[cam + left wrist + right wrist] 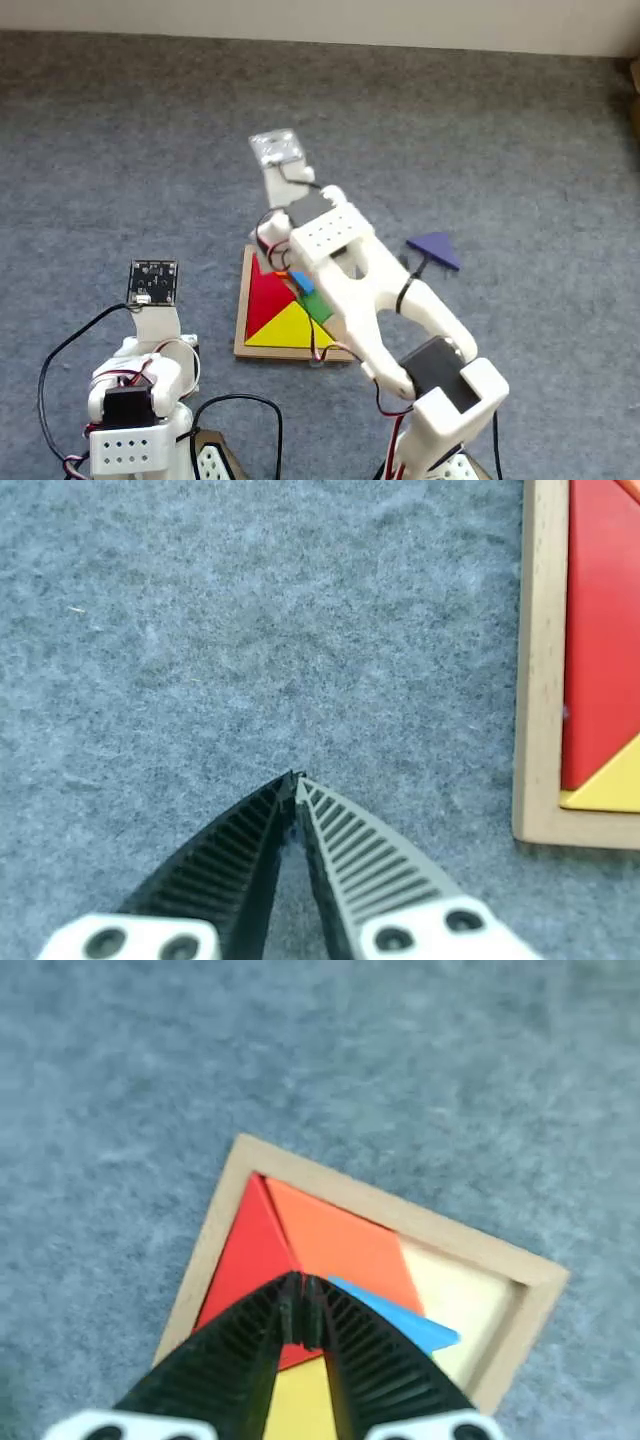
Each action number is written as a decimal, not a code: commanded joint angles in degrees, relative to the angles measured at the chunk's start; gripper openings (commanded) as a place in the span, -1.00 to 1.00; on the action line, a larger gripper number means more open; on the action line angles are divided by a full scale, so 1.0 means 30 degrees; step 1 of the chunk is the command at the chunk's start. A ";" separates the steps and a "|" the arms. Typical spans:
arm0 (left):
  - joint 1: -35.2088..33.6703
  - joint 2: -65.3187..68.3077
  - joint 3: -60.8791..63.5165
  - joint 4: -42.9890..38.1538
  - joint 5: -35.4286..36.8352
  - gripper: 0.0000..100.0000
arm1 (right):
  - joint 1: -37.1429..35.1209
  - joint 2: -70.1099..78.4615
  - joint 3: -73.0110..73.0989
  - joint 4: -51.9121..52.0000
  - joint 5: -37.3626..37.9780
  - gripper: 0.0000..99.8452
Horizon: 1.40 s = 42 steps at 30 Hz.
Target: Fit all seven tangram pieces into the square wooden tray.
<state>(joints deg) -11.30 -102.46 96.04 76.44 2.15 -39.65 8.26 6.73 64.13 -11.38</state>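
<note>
My left gripper [296, 780] sits low over the grey carpet [250, 630], jaws pressed together with nothing between them. It is just beside the wooden tray [535, 680], most of which is cut off at the left wrist view's edge. My right gripper [303, 1295] hangs over the tray, jaws closed tip to tip. Its fingers hide parts of the red piece [245, 1250], yellow piece [300, 1405] and blue piece [415, 1325]. The orange piece [340, 1240] lies flat inside. One tray corner shows bare wood. In the high view my right arm [370, 290] covers much of the tray, and a green piece [317, 305] peeks out, outline unclear. The purple triangle [436, 248] lies on the carpet, apart from the tray.
</note>
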 commanded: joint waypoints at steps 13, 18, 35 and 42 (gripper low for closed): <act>-0.0015 -0.0601 0.0366 0.0117 -0.0147 -0.97 | 0.0982 -0.0161 0.1480 0.0073 0.0205 -0.96; -0.0015 -0.0601 0.0366 0.0117 -0.0147 -0.97 | 0.0190 -0.0161 0.3619 -0.2066 0.0205 -0.96; -0.0015 -0.0601 0.0366 0.0117 -0.0147 -0.97 | -0.0982 -0.0484 0.3297 -0.0601 0.0176 -0.96; -0.0015 -0.0601 0.0366 0.0117 -0.0147 -0.97 | -0.0337 -0.1509 0.2242 -0.0747 0.0147 -0.96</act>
<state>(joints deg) -11.30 -102.46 96.04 76.44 2.15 -41.76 7.74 16.75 61.67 -11.38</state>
